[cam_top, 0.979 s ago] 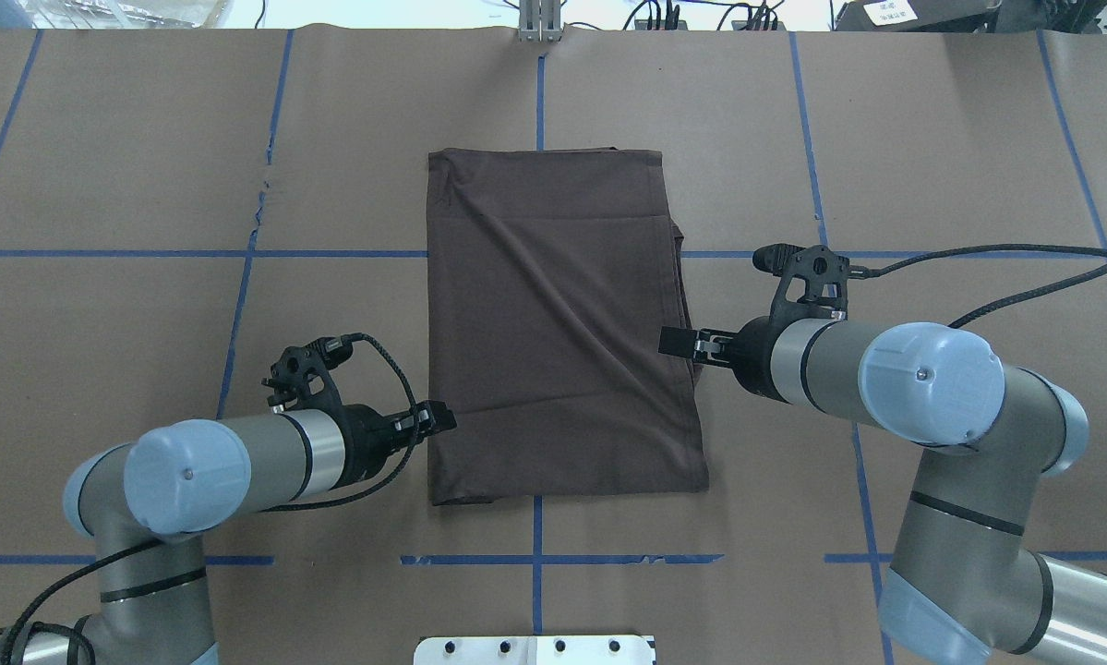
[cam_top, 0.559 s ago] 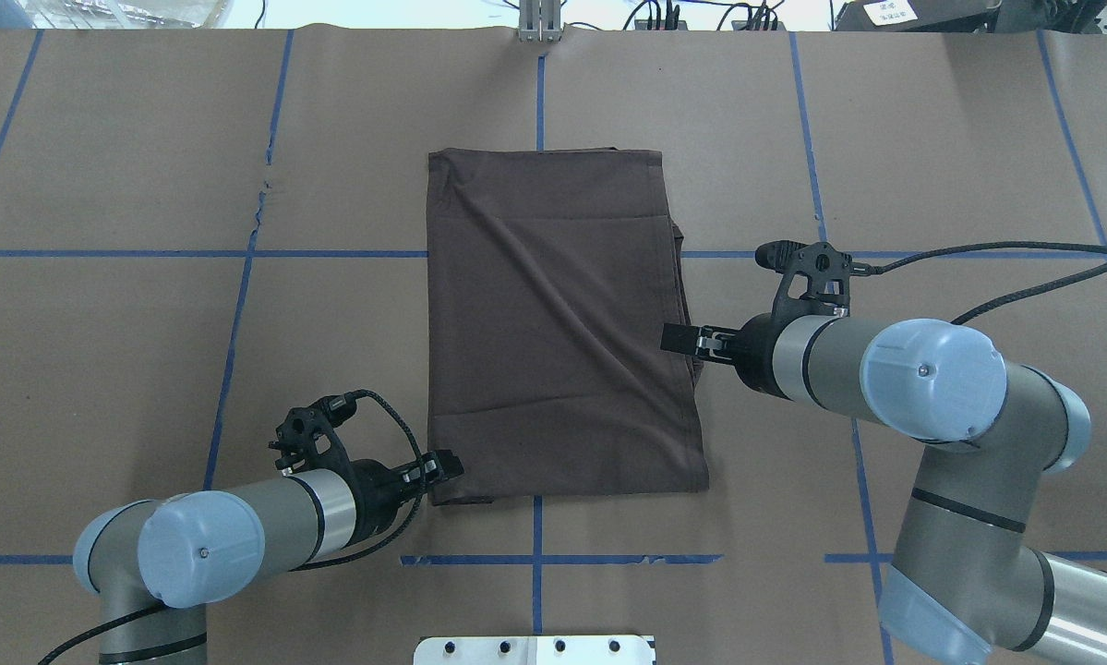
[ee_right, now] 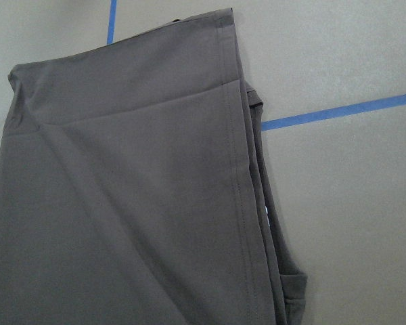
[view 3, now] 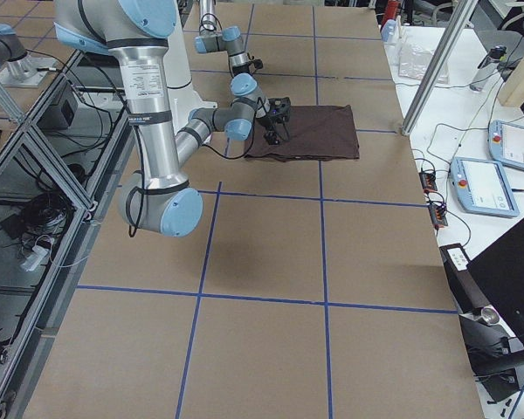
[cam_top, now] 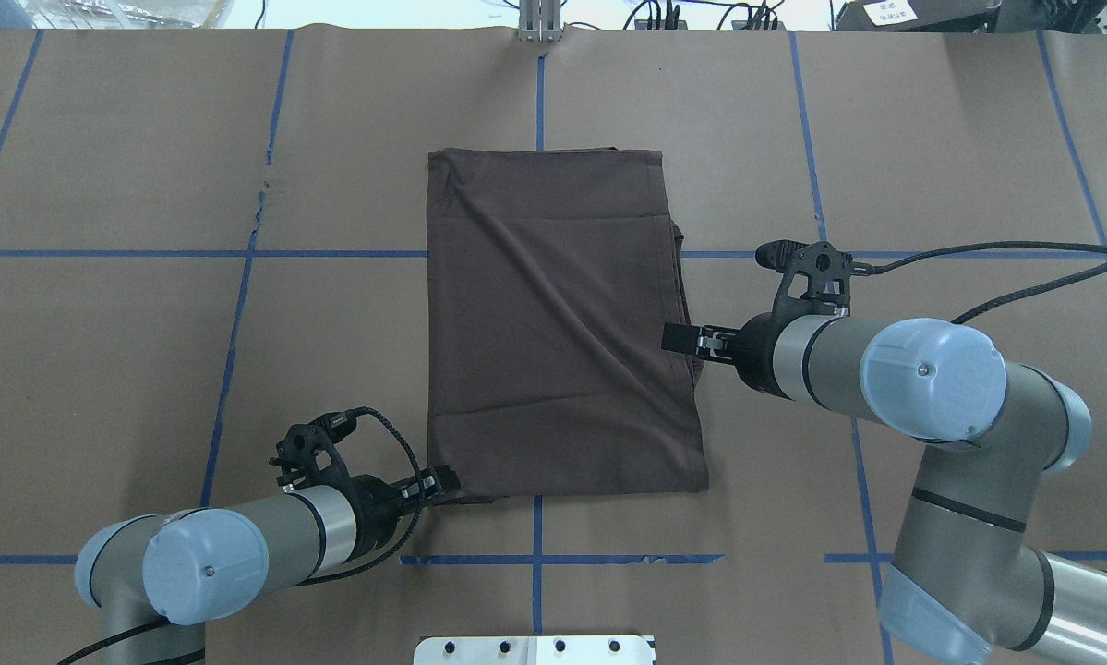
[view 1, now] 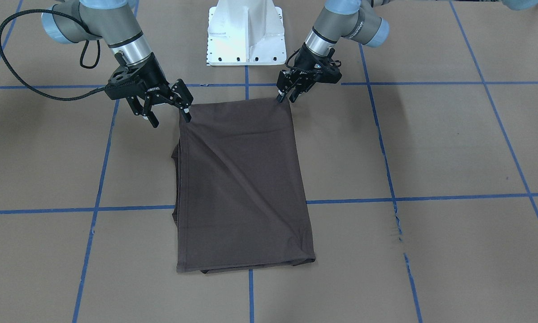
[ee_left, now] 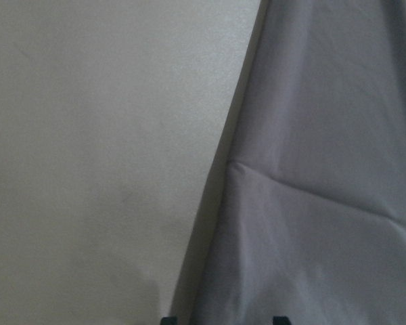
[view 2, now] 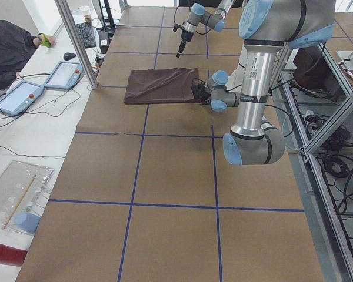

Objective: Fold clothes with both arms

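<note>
Nearest the robot, the left claw (cam_top: 447,480) sits low at the near left corner of the T-shirt (cam_top: 553,323), fingers apart astride its edge. Farther out, the right claw (cam_top: 675,340) hangs parted over the right edge. The T-shirt lies flat as a rectangle in the middle of the surface (cam_top: 932,139). The lengthwise fold is likely being set up: both claws must pinch the near corners, then carry them far.

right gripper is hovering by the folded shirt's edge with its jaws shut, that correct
Not quite. The right gripper does hover by the edge of the folded shirt, but its jaws are spread wide open, not shut. The exterior front-facing view shows it.
</note>
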`<state>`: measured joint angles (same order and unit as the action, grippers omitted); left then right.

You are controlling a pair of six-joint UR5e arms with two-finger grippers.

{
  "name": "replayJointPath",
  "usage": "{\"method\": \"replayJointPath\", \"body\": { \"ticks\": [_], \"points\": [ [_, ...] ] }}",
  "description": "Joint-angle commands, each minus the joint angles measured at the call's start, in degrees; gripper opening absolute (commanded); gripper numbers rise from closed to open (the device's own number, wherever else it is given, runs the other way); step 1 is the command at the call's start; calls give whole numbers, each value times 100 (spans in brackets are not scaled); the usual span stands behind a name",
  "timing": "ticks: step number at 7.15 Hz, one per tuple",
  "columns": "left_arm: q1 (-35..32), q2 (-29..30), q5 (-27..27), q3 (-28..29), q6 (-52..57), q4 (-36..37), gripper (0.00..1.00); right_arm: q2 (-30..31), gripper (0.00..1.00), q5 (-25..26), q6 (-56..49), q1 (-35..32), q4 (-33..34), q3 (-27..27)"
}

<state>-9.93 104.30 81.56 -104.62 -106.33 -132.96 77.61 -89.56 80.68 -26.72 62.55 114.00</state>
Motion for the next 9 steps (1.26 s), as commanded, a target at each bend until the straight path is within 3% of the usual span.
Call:
{"method": "replayJointPath", "body": {
  "ticks": [1,6,8,9],
  "points": [
    [35,3,0,12,7,-2,57,0,100,0,0,0,3,-1],
    [184,73,0,56,7,7,53,0,100,0,0,0,3,-1],
    [184,73,0,56,7,7,32,0,100,0,0,0,3,-1],
    [175,82,0,39,16,7,38,0,100,0,0,0,3,-1]
  ]
}}
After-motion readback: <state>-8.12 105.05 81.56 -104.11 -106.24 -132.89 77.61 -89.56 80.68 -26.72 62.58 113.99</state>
